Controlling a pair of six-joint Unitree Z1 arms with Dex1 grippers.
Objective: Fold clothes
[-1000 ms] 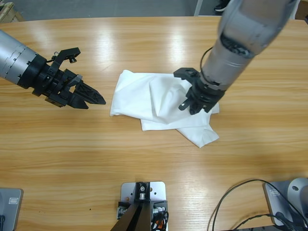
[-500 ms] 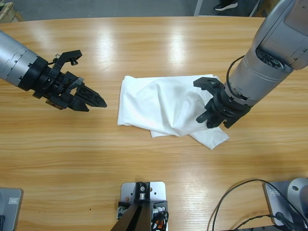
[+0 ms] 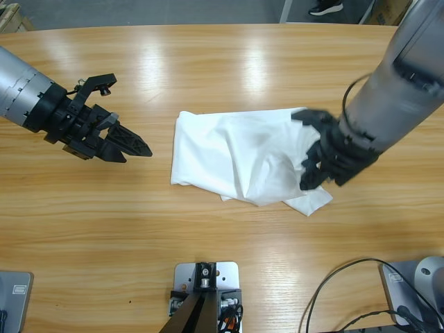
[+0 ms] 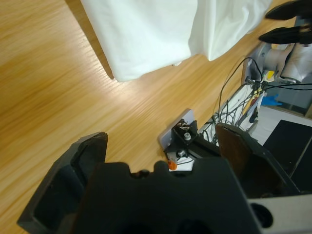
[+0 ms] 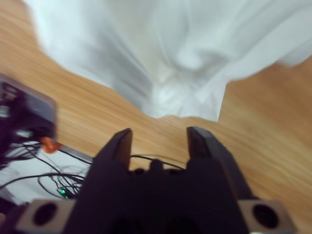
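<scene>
The clothes, one white T-shirt (image 3: pixel 236 156), lie crumpled in the middle of the wooden table (image 3: pixel 208 229), stretched out toward the right. My right gripper (image 3: pixel 310 161) hovers over the shirt's right edge, where a fold bulges up toward it. In the right wrist view the jaws (image 5: pixel 158 134) stand apart with bare wood between them, and the bunched shirt (image 5: pixel 170 48) lies just ahead. My left gripper (image 3: pixel 142 147) is open above bare table, a short way left of the shirt. The shirt's (image 4: pixel 146 34) edge shows beyond that gripper's (image 4: pixel 161 141) tips.
Black cables (image 3: pixel 333 291) curl at the table's near right corner. The right arm's jaws (image 4: pixel 287 22) show at the top right of the left wrist view. Bare wood surrounds the shirt on all sides.
The right gripper has moved right, dragging the shirt's right part with it and stretching the cloth out. The left arm has held still.
</scene>
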